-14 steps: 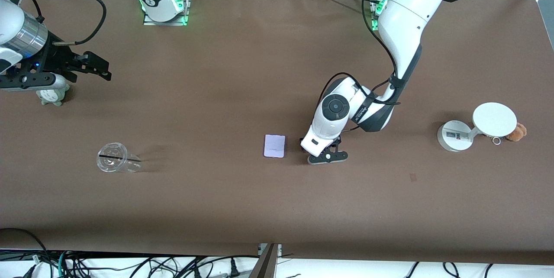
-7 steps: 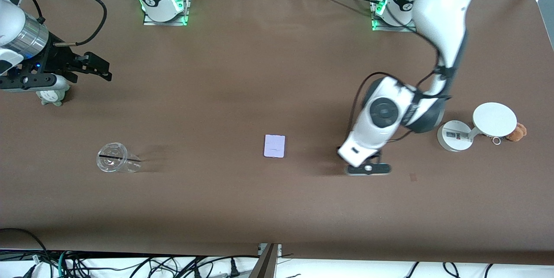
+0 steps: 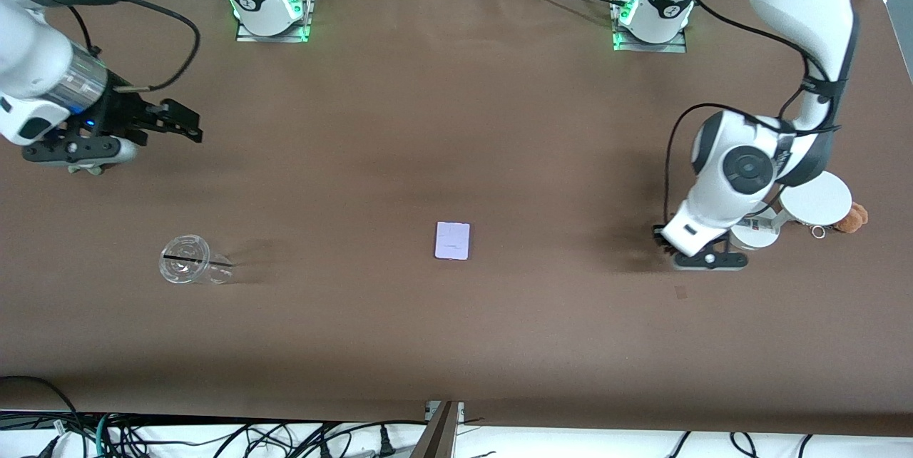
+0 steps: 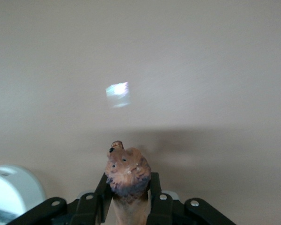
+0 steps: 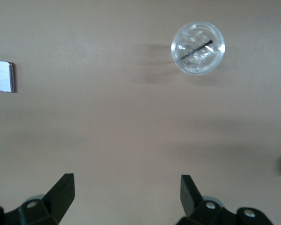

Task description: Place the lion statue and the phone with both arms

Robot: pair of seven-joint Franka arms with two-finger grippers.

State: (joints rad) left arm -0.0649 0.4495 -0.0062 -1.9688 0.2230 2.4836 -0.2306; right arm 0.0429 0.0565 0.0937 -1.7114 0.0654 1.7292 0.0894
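The lion statue (image 4: 128, 173), a small brown figurine with a darker band, is pinched between the black fingers (image 4: 99, 194) of my left gripper (image 4: 128, 187), which is shut on it. In the front view the left gripper (image 3: 706, 260) hangs low over the table beside the white stand, and the hand hides the lion. The phone (image 3: 452, 240), a flat pale lavender rectangle, lies alone mid-table and shows at the edge of the right wrist view as the phone (image 5: 1, 76). My right gripper (image 3: 182, 126) stands open and holds nothing over the right arm's end; in its own view the right gripper (image 5: 126, 185) is above bare table.
A white disc stand (image 3: 817, 197) with a round base (image 4: 11, 192) stands right by the left gripper, with a plush bear (image 3: 852, 217) beside it. A clear plastic cup (image 3: 187, 269), also cup (image 5: 198, 48), lies toward the right arm's end. A small pale toy (image 3: 89, 169) sits under the right hand.
The left gripper closed on the lion beside the phone and carried it toward the left arm's end, up to the white stand. The right arm shifted slightly, still open.
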